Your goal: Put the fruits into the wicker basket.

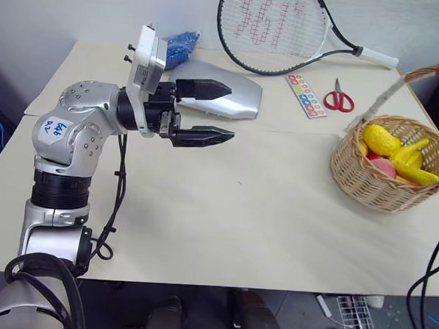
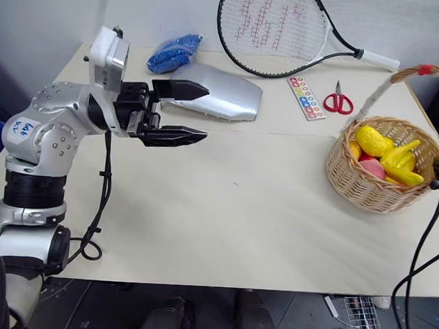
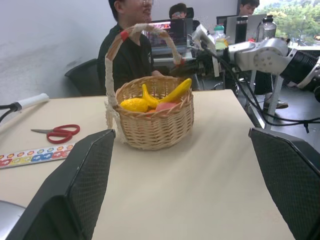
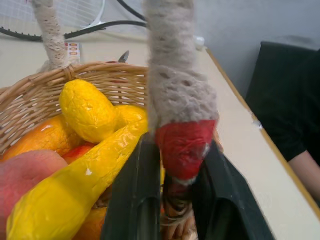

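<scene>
Left claw (image 1: 201, 113) hangs over the tabletop (image 1: 224, 209), fingers wide apart and empty; wicker basket (image 1: 373, 180) at far right holds the fruits (image 1: 397, 155). Risk: right claw (image 4: 172, 200) straddles the handle's red band, so any pull could tip the basket. Only the right wrist view shows that straddle; gripping or loose, cannot tell.

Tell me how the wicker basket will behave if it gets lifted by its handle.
The wicker basket would probably swing, since its tall arched handle sits high above the load. The fruits lie loosely piled, so they may shift and tilt it. It likely feels light: the weave looks thin. The right gripper stands astride the handle's red band.
</scene>
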Action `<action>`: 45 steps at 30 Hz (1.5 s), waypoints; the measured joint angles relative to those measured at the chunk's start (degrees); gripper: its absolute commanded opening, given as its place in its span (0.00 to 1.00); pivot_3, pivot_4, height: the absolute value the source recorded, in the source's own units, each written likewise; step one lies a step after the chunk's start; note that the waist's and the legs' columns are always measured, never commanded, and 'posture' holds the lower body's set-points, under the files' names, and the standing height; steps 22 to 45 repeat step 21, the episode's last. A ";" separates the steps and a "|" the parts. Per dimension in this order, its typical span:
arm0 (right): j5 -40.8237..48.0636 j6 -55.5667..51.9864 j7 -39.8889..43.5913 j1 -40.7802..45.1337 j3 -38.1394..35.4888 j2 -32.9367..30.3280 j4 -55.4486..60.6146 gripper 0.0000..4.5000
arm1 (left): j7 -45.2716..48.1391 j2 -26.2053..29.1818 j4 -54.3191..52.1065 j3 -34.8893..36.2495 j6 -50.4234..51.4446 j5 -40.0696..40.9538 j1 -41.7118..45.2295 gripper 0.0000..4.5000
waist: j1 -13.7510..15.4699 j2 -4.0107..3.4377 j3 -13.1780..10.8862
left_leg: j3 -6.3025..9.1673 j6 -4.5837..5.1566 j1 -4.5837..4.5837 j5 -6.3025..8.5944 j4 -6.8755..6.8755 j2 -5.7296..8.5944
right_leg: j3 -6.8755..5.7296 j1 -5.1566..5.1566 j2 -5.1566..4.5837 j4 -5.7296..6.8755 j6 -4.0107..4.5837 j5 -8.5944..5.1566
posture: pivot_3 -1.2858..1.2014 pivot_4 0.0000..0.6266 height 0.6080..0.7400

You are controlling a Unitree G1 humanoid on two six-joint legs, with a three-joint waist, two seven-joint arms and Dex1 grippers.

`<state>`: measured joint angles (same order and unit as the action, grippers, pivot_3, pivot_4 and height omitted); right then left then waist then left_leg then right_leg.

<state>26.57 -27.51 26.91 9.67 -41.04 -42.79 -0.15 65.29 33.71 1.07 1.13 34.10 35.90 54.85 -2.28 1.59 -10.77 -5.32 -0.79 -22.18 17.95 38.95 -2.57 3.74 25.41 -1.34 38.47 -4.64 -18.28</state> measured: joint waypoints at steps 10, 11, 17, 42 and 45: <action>6.49 -6.34 15.10 -23.30 -14.64 -7.20 4.78 1.00 | -1.24 -0.43 3.40 0.47 -2.41 -2.09 0.92 1.00 | 1.95 -0.23 0.10 | 0.01 0.16 0.03 0.07 0.03 0.20 | 0.02 -0.18 0.22 -0.30 -0.20 0.08 | 0.52 0.24 1.00; 7.04 -7.84 17.67 -26.27 -18.32 -8.91 4.52 1.00 | -1.71 -0.50 4.45 0.69 -2.83 -2.43 0.98 1.00 | 2.00 -0.26 0.12 | 0.02 0.25 0.10 0.06 0.01 0.31 | 0.11 -0.30 0.27 -0.39 -0.26 0.12 | 0.52 0.24 1.00; 10.59 -12.90 37.03 -39.41 -35.28 -17.39 -0.29 1.00 | 0.82 0.56 6.09 1.50 -2.52 -1.18 0.82 1.00 | 0.91 -0.03 0.01 | 0.02 0.64 1.18 0.65 -0.08 -0.15 | 0.20 -1.70 0.72 -1.10 -0.39 0.20 | 0.52 0.24 1.00; 10.05 -13.33 43.54 -40.45 -38.12 -21.10 -7.89 1.00 | 3.02 1.63 6.07 2.49 -1.31 0.32 0.74 1.00 | 0.20 -0.03 0.01 | -0.03 0.61 1.22 0.72 -0.07 -0.19 | 0.26 -1.75 0.71 -1.18 -0.39 0.20 | 0.52 0.24 1.00; 10.05 -13.33 43.54 -40.45 -38.12 -21.10 -7.89 1.00 | 3.02 1.63 6.07 2.49 -1.31 0.32 0.74 1.00 | 0.20 -0.03 0.01 | -0.03 0.61 1.22 0.72 -0.07 -0.19 | 0.26 -1.75 0.71 -1.18 -0.39 0.20 | 0.52 0.24 1.00</action>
